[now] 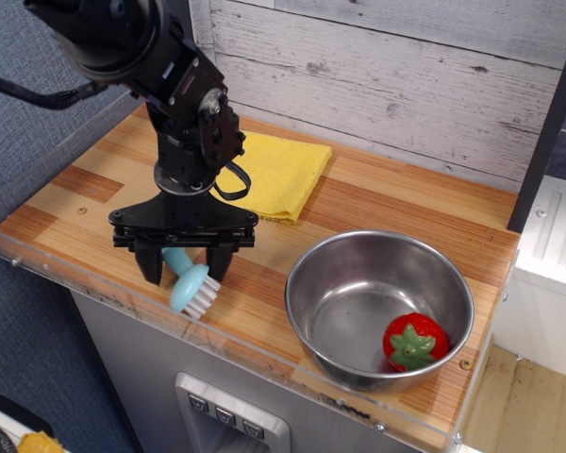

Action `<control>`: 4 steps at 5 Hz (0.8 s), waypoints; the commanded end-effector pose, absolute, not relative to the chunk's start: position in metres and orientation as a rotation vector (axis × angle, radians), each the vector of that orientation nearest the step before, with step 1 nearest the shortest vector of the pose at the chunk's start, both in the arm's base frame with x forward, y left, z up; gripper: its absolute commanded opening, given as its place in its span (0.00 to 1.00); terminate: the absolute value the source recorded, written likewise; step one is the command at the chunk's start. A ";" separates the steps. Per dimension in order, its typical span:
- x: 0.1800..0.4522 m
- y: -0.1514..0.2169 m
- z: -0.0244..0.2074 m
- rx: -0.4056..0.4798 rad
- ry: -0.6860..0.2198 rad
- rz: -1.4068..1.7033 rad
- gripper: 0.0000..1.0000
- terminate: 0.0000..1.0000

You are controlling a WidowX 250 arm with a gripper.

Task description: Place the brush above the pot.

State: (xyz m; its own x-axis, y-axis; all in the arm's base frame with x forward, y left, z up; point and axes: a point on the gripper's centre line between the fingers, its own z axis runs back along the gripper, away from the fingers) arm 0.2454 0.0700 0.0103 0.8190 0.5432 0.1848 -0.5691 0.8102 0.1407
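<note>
Brush (pixel 190 291) only partly seen: head and white bristles clear, handle mostly hidden behind the gripper (pixel 184 272) (hole at its end not visible). Cannot tell whether the fingers (pixel 152 266) touch the handle or only straddle it. Upper arm cut off by the top edge. Yellow cloth (pixel 279 175) partly covered at its left side by the arm and a black cable (pixel 232 180). Strawberry toy (pixel 415 343) in the pot (pixel 378 308), its lower part hidden by the near rim. Counter's right end in view next to the dark post (pixel 548 123).
</note>
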 end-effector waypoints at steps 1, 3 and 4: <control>0.246 0.072 0.037 0.188 -0.228 0.584 0.00 0.00; 0.258 0.070 0.086 0.097 -0.319 0.515 0.00 0.00; 0.286 0.057 0.107 0.009 -0.293 0.490 0.00 0.00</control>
State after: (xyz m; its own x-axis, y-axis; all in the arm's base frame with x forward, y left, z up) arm 0.2877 0.0532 0.0972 0.8490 0.4711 0.2394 -0.4732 0.8794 -0.0521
